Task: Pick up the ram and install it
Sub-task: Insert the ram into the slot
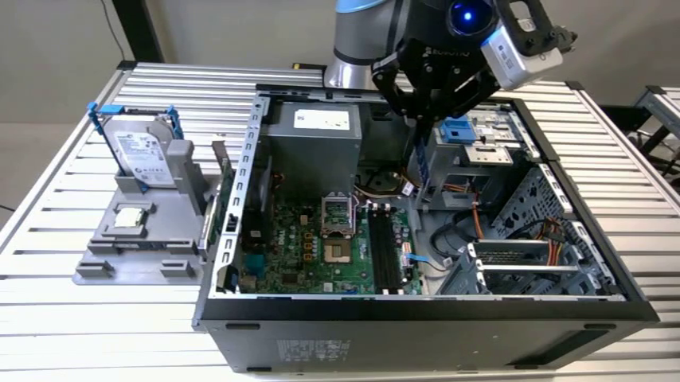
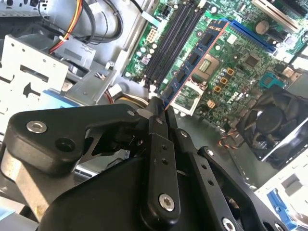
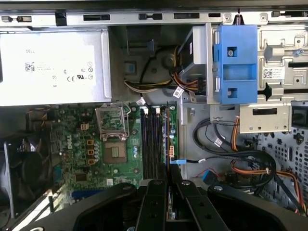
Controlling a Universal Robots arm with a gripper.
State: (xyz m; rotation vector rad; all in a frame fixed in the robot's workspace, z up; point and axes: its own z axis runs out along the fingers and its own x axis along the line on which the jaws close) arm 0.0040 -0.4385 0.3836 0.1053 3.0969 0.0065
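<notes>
Slatted metal table (image 1: 64, 318) carries one open computer case (image 1: 425, 318) lying on its side. Above it hangs the arm's single gripper (image 1: 421, 119), its fingers (image 2: 156, 144) clamped on the ram (image 2: 195, 60), the one blue stick with black chips in sight. The ram is held in the air over the motherboard (image 1: 302, 247) and is not seated.

In the second wrist view its long edge runs parallel to the black slots (image 2: 168, 45), which lie just beside and beyond it. In the first wrist view the fingers line up with the edge of that slot bank (image 3: 153, 144). The slots therefore sit below the gripper, with their axis apparently matched to the stick's. They look like four, packed close, though the count is unsure.

Toward the exterior view's left, outside the case, a grey stand (image 1: 138, 263) bears one hard drive (image 1: 143, 151) in a blue frame and one square processor chip (image 1: 130, 216).
</notes>
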